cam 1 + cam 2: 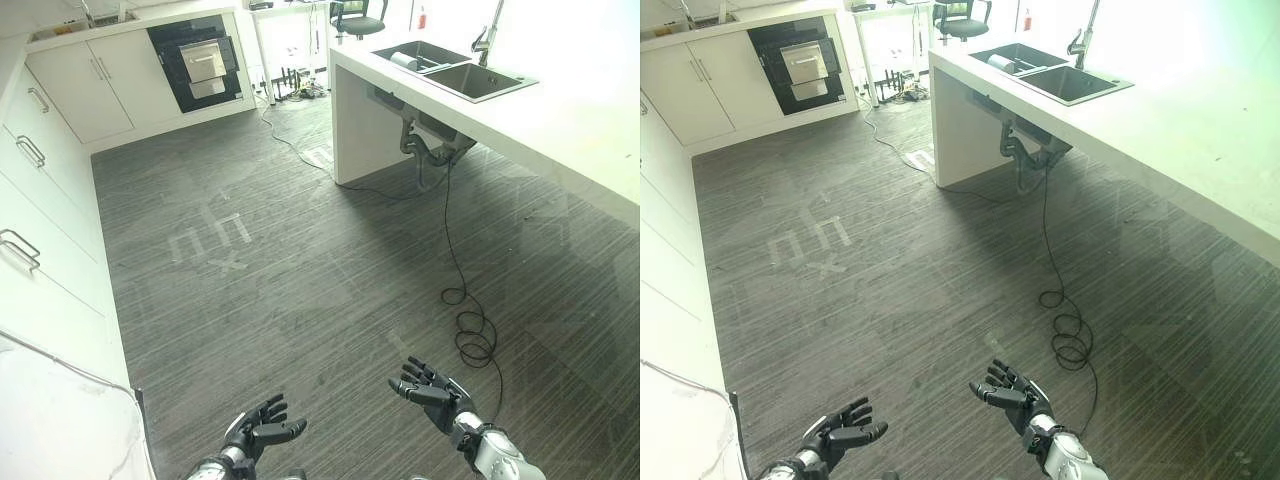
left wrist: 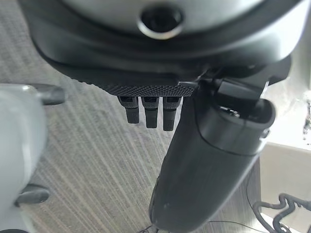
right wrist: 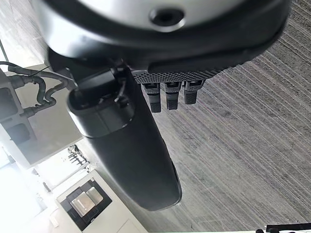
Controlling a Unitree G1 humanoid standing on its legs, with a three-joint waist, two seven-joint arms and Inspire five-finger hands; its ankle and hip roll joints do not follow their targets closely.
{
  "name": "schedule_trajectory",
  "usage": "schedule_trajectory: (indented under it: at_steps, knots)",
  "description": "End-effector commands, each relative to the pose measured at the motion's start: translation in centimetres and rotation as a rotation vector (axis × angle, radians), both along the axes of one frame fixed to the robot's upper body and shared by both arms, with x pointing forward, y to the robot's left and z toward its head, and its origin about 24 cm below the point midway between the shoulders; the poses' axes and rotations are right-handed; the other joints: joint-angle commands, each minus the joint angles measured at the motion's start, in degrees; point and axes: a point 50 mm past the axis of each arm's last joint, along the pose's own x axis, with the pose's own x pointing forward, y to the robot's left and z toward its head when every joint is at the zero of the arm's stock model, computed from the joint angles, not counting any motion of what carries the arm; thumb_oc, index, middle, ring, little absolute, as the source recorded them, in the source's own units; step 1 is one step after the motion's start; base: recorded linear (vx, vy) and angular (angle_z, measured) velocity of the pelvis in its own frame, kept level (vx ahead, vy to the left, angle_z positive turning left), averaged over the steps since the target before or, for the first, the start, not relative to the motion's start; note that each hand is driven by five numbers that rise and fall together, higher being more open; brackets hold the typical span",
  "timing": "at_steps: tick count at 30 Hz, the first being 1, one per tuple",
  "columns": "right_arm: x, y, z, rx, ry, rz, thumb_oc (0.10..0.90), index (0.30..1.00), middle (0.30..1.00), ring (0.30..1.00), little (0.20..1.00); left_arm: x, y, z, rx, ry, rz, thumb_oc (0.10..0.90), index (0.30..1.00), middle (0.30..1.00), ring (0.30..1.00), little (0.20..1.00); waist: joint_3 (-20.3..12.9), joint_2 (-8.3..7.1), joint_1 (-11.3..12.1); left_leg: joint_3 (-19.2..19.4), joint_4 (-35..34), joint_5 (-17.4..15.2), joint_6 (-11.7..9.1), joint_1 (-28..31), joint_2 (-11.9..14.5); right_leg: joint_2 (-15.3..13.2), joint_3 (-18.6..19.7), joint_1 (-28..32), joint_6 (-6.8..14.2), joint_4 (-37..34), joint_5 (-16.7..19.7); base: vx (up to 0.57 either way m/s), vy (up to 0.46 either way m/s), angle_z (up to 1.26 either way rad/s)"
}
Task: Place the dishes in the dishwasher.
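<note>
The dishwasher (image 1: pixel 196 62) is a dark built-in panel with a silver front, set into the row of white cabinets (image 1: pixel 95 85) at the far end of the room, well apart from both hands. The dishes cannot be made out clearly; a pale rounded item (image 1: pixel 404 61) lies in the left basin of the double sink (image 1: pixel 455 70), which is sunk into the white counter (image 1: pixel 560 120) on the right, with a tap (image 1: pixel 487 35) standing behind the basins. Both hands hang low over the grey striped floor (image 1: pixel 280 270), near the robot and empty. The left hand (image 1: pixel 262 425) has its fingers relaxed and slightly spread, thumb pointing inward, holding nothing; its wrist view shows straight fingertips over bare floor. The right hand (image 1: pixel 432 390) is likewise released, fingers loosely extended, palm turned inward, grasping nothing. More white drawers with metal handles (image 1: pixel 30 150) run along the left wall. A black office chair (image 1: pixel 358 15) stands beyond the counter's far end.
</note>
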Motion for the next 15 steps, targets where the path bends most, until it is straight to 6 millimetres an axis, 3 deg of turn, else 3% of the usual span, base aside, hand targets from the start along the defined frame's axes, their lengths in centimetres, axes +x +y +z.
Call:
schedule_trajectory:
  at_steps: [1, 9, 15]
  knots:
    - [3.4, -0.3, 3.2, -0.032, -0.198, 0.023, 0.800, 0.900, 0.900, 0.900, 0.900, 3.9, 0.4, 2.8, 0.003, -0.211, 0.005, 0.800, 0.900, 0.900, 0.900, 0.900, -0.09, -0.05, 0.15, -1.48, 4.70, -6.90, -0.81, -0.19, 1.99, -0.39, 1.09, 2.00, 3.17, -5.63, 4.15, 0.01, -0.018, -0.04]
    - [3.0, -0.4, 1.8, -0.072, -0.141, -0.003, 0.800, 0.900, 0.900, 0.900, 0.900, 2.8, -0.1, 0.8, 0.113, -0.074, 0.085, 0.800, 0.900, 0.900, 0.900, 0.900, -0.29, -0.23, 0.21, -1.31, 4.70, -7.11, -0.76, 0.37, 2.27, -0.03, 1.09, 2.56, 2.90, -5.63, 3.84, 0.01, -0.011, -0.03]
    - [2.8, -0.8, 2.2, -0.086, -0.177, -0.042, 0.800, 0.900, 0.900, 0.900, 0.900, 3.2, 0.1, 1.4, -0.014, -0.130, 0.198, 0.800, 0.900, 0.900, 0.900, 0.900, -0.36, -0.30, -0.32, -0.98, 4.70, -7.18, -0.74, 0.55, 2.64, 0.30, 1.34, 2.75, 2.73, -5.63, 3.72, 0.01, -0.050, 0.00]
